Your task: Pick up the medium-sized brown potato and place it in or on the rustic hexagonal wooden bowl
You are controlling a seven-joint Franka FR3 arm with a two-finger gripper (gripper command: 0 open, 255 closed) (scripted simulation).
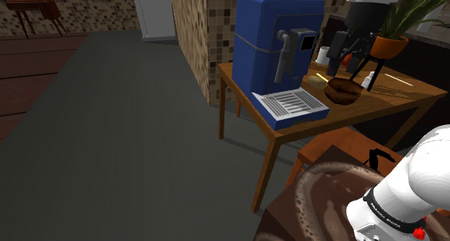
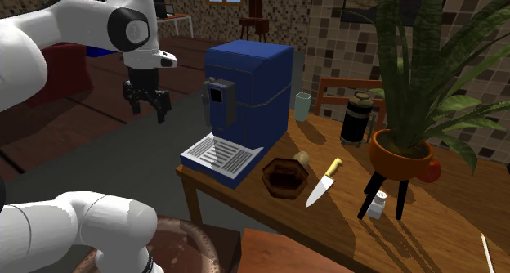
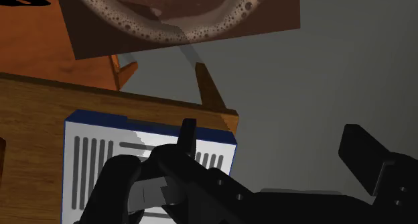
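A small tan-brown potato (image 2: 301,158) lies on the wooden table (image 2: 441,230), touching the far rim of the dark hexagonal wooden bowl (image 2: 285,178). In the shoulder view the potato (image 1: 316,81) sits just left of the bowl (image 1: 342,92). My black gripper (image 2: 147,101) hangs open and holds nothing, out past the table's edge beside the blue coffee machine (image 2: 249,91), well away from the potato. In the wrist view the gripper (image 3: 274,152) looks down on the machine's drip tray (image 3: 100,159) and the table corner.
A knife (image 2: 324,181) lies right of the bowl. A plant in an orange pot (image 2: 400,153) on a black stand, a white shaker (image 2: 376,204), a dark French press (image 2: 355,118) and a cup (image 2: 303,106) crowd the table. Grey floor (image 1: 108,131) lies beside it.
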